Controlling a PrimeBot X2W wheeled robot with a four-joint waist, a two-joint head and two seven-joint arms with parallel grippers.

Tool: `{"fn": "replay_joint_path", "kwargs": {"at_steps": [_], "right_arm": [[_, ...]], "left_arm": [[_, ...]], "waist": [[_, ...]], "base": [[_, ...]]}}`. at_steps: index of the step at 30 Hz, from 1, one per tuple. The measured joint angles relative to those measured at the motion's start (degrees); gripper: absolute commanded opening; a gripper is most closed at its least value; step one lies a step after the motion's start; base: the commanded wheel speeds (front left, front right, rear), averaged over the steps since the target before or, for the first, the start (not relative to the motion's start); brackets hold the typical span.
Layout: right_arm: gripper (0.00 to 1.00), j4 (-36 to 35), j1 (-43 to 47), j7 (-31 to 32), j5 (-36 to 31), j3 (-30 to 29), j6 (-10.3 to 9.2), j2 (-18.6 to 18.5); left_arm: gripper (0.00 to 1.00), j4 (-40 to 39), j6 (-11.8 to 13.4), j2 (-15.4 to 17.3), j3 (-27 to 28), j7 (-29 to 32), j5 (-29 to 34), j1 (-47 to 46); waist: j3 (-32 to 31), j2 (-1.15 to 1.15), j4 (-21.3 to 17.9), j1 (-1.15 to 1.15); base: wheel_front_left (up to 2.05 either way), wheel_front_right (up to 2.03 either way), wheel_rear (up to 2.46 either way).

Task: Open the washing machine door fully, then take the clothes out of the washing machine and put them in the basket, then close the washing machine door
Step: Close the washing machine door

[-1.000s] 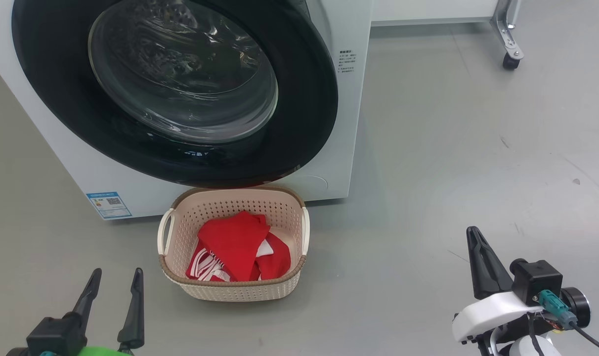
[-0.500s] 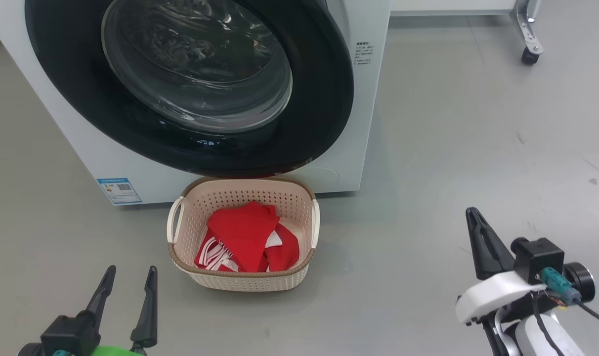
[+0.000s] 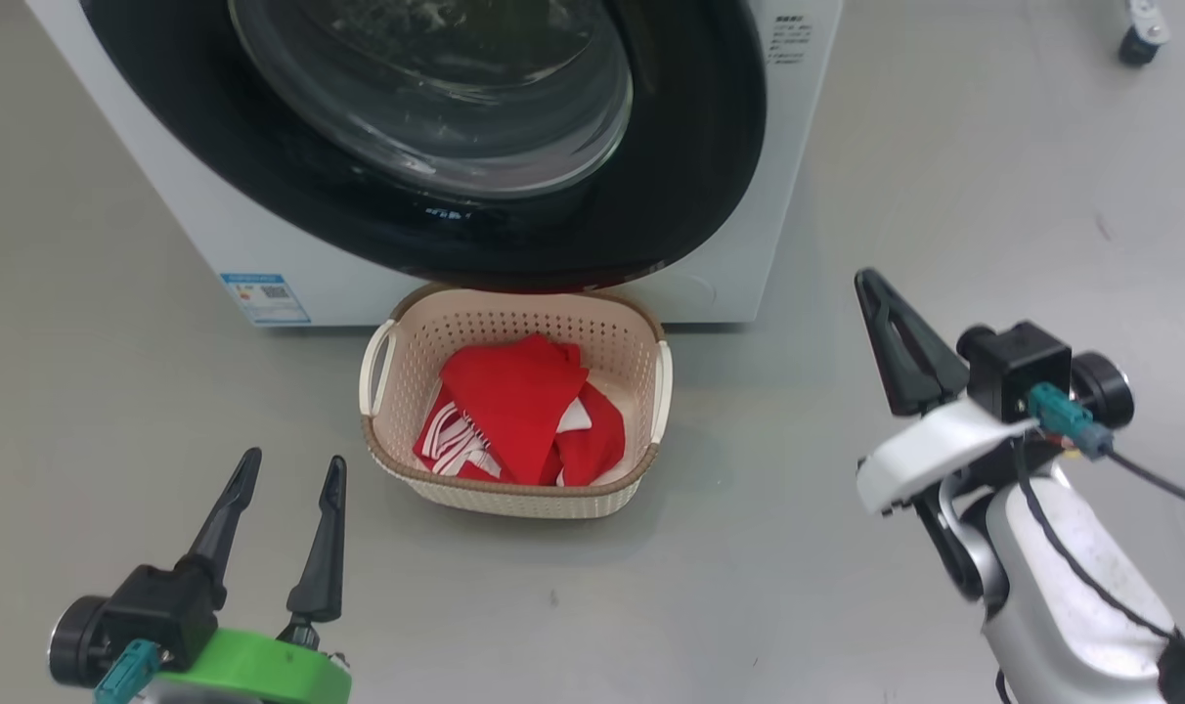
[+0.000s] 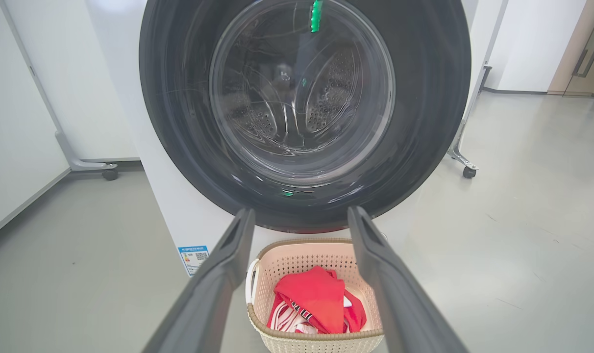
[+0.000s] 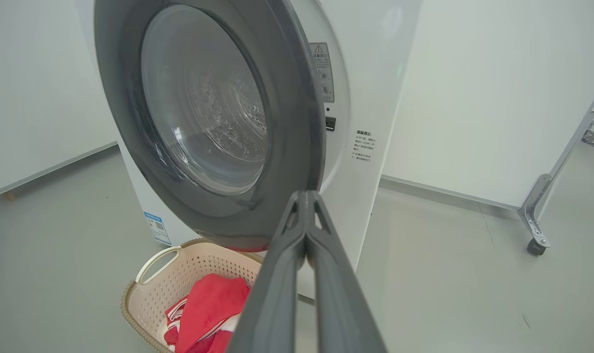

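Grey floor (image 3: 896, 196): basket (image 3: 514, 497) holds clothes (image 3: 514, 411); left end effector (image 3: 293, 460) apart, right end effector (image 3: 871, 288) together.

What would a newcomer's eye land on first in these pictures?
The bright red clothes heaped in the cream basket on the grey floor, at the centre of the head view. Right behind it, the huge glossy black washing machine door, with its glass bowl, looms over the basket.

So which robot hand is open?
The left hand: its two dark fingers stand well apart, like a V. The right hand has its fingers pressed together into one point.
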Motion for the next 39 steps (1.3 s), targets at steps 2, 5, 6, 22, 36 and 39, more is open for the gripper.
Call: {"fn": "replay_joint_path", "kwargs": {"at_steps": [2,5,6,22,36,39], "right_arm": [[0.00,0.56,-2.45,0.64,-0.32,0.24,0.33,0.01],[0.00,1.54,-6.16,1.36,-0.59,0.47,1.19,0.00],[0.00,2.00,-7.42,1.44,-0.73,0.52,1.49,0.01],[0.00,10.24,-23.30,3.97,0.08,1.02,5.13,0.55],[0.00,18.66,-32.35,4.35,1.72,-0.12,6.03,0.04],[0.00,20.28,-34.08,4.05,2.25,-0.19,6.06,0.05]], "left_arm": [[1.00,-0.36,-0.07,-0.04,-0.46,-0.11,0.14,-0.81],[1.00,-0.63,-0.24,-0.34,-1.15,-0.12,0.53,-2.10],[1.00,-0.65,-0.54,-0.52,-1.24,-0.18,0.53,-2.52],[1.00,-0.08,-1.11,-2.15,-1.88,-1.71,0.54,-6.87],[1.00,1.72,-1.60,-3.03,-1.98,-2.74,0.59,-9.65],[1.00,2.31,-1.60,-3.05,-1.83,-3.11,0.69,-10.16]], "waist": [[0.94,0.00,0.74,0.00],[2.35,0.00,2.02,0.00],[2.81,0.00,2.50,0.00],[10.16,0.00,9.37,0.00],[14.93,0.00,13.07,0.01],[15.51,0.00,13.29,0.01]], "base": [[0.00,0.00,0.00],[0.00,0.00,0.00],[0.00,0.00,0.00],[0.00,0.00,0.00],[0.00,0.00,0.00],[0.00,0.00,0.00]]}}
